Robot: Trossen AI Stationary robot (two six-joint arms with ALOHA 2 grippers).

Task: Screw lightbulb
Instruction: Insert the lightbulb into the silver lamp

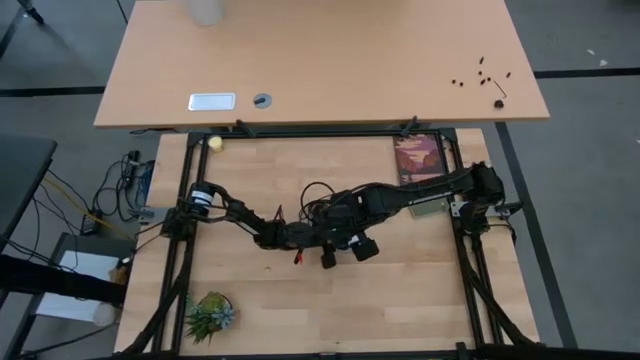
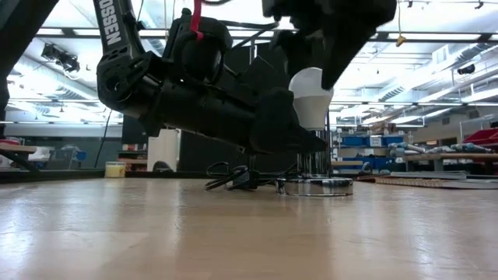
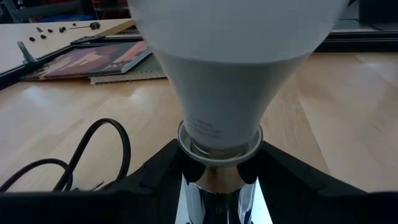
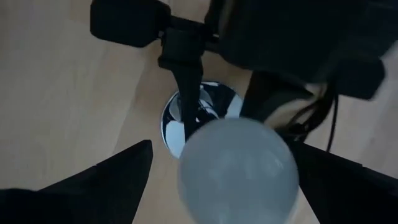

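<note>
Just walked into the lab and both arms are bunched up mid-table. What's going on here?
The robot is fitting a lightbulb into a chrome socket standing on the wooden table. The left gripper is clamped around the socket's silvery stem just under the bulb, steadying it. The right gripper hangs directly above with its fingers spread wide on either side of the bulb's white dome, not gripping it. The bulb stands upright in the socket; how far it is screwed in cannot be told.

Lightbulb [image 2: 310,95] stands upright (white) in socket [image 2: 316,184].
</note>
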